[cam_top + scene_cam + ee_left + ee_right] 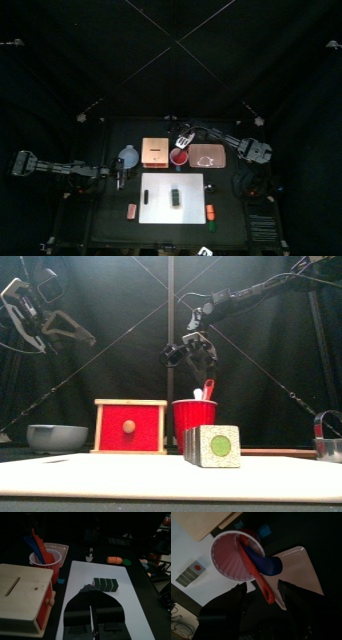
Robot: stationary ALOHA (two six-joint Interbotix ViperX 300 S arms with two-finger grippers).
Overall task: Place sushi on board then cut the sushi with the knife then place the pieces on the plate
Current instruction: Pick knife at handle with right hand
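Note:
The dark green sushi roll (pixel 175 196) (pixel 213 446) (pixel 105 584) lies on the white cutting board (pixel 158 184) (pixel 137 612), cut into slices that stand together in a row. Behind it stands the red cup (pixel 182 158) (pixel 194 424) (pixel 228 559) holding a red knife (pixel 258 574) and a blue knife (pixel 266 563). My right gripper (pixel 185 138) (pixel 191 351) (pixel 261 587) hovers over the cup, open, its jaws on either side of the red knife's handle without touching it. My left gripper (pixel 120 176) (pixel 47 316) (pixel 93 609) hangs raised at the board's left side, shut and empty. The pink plate (pixel 209 155) (pixel 298 567) lies right of the cup.
The wooden box (pixel 155 151) (pixel 130 427) (pixel 23 594) stands left of the cup, with the blue-grey bowl (pixel 128 158) (pixel 58 437) further left. An orange toy (pixel 211 211) (pixel 115 560) lies right of the board and another small toy (pixel 131 209) left of it.

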